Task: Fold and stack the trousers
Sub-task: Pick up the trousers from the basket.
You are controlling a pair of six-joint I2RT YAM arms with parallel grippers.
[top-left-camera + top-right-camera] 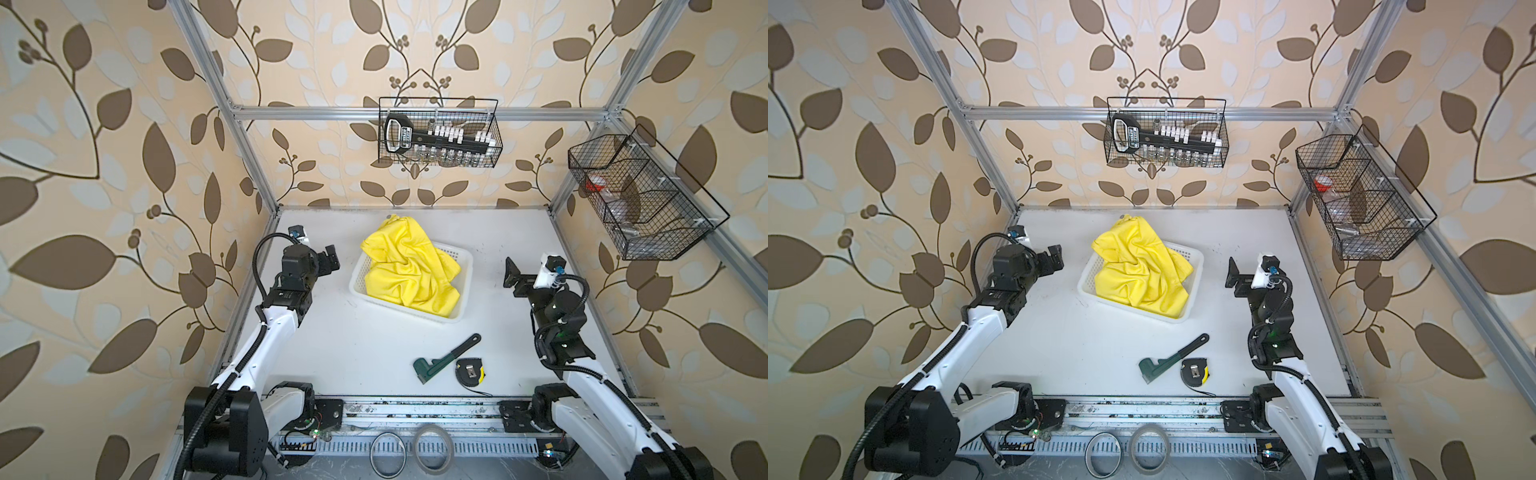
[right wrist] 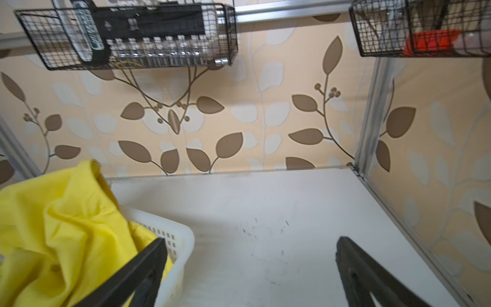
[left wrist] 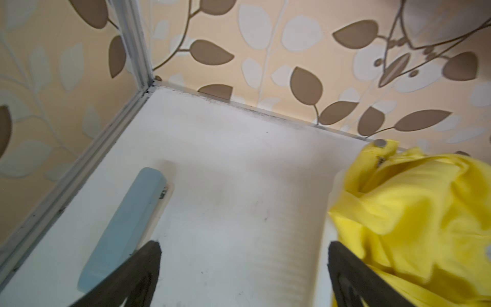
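Lying in a crumpled heap, the yellow trousers [image 1: 409,270] are filling the white perforated basket [image 1: 358,277] at the middle of the worktop [image 1: 353,345]. Their buttoned waistband end is spilling over the basket's far rim toward the back wall. Nothing is being folded yet, so the task appears to be standing at its first step: getting the trousers out of the basket.

The left gripper [image 1: 328,259] is hovering beside the basket on one side and the right gripper [image 1: 515,277] on the other. Both are hanging apart from the cloth, jaws spread wide and carrying nothing. The next move is probably calling for a gripper to come down over a raised fold, pinch it and lift the cloth clear for spreading on open worktop.

The surface is showing white, matte and lightly scuffed. A green pipe wrench [image 1: 446,357] and a tape measure [image 1: 470,371] are lying just beside each other near the front, taking up room that spreading may need. Leaf-patterned wallpaper is covering the walls, and a black wire rack [image 1: 440,133] is hanging on the back rail.
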